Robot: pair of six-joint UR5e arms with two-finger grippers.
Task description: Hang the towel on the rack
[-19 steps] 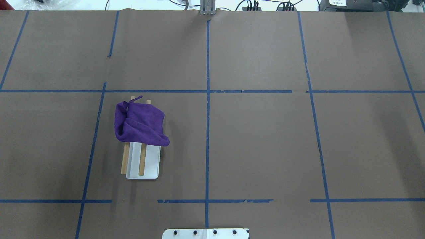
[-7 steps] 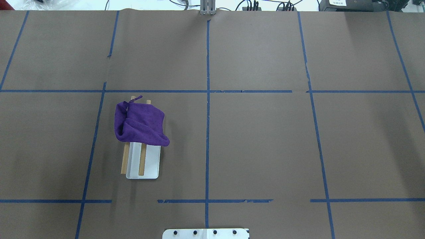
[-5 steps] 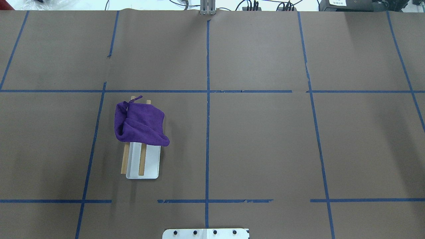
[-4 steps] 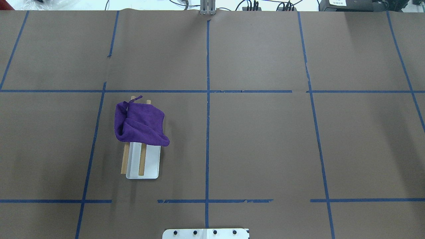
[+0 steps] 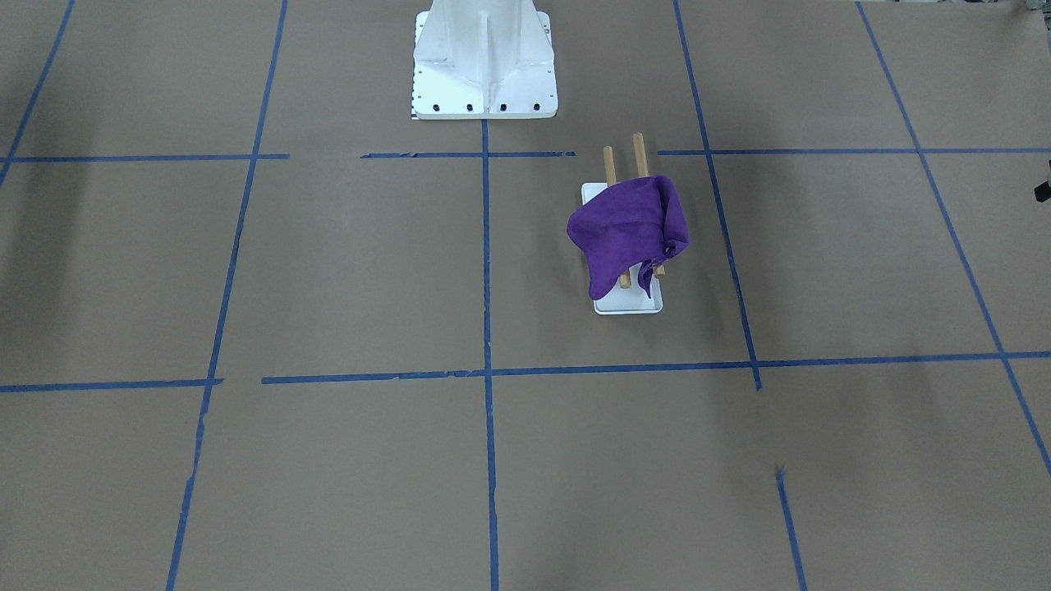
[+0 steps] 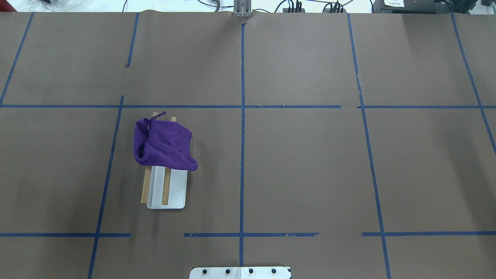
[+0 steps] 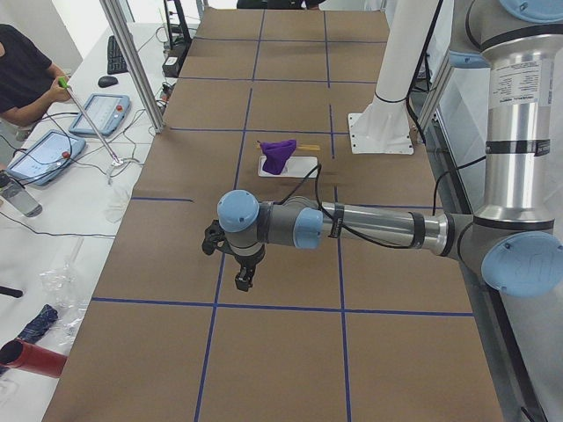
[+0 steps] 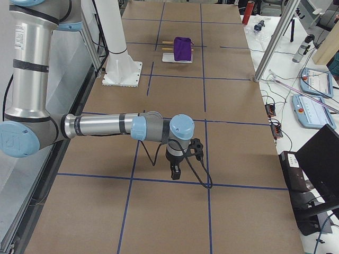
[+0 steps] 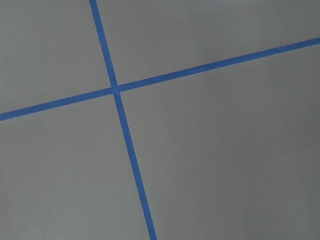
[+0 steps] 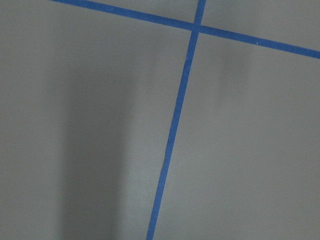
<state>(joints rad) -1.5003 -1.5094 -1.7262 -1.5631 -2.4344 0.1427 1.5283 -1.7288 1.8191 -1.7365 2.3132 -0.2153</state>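
Note:
A purple towel (image 6: 164, 145) lies draped over the far half of the rack (image 6: 176, 190), covering both wooden dowels there; their near ends and the white base stay bare. The towel (image 5: 628, 230) and the rack (image 5: 628, 305) also show in the front view, one towel corner hanging toward the base. Both show small in the left view (image 7: 280, 156) and the right view (image 8: 183, 48). My left gripper (image 7: 244, 280) hangs over bare table far from the rack, seen in the left view and at the front view's right edge. My right gripper (image 8: 175, 173) shows only in the right view. I cannot tell whether either is open.
The white ribbed pedestal (image 5: 484, 61) stands at the robot's side of the table, near the rack. Brown paper with blue tape lines covers the table (image 6: 310, 162). Both wrist views show only paper and tape. A person (image 7: 18, 70) and tablets are beside the table.

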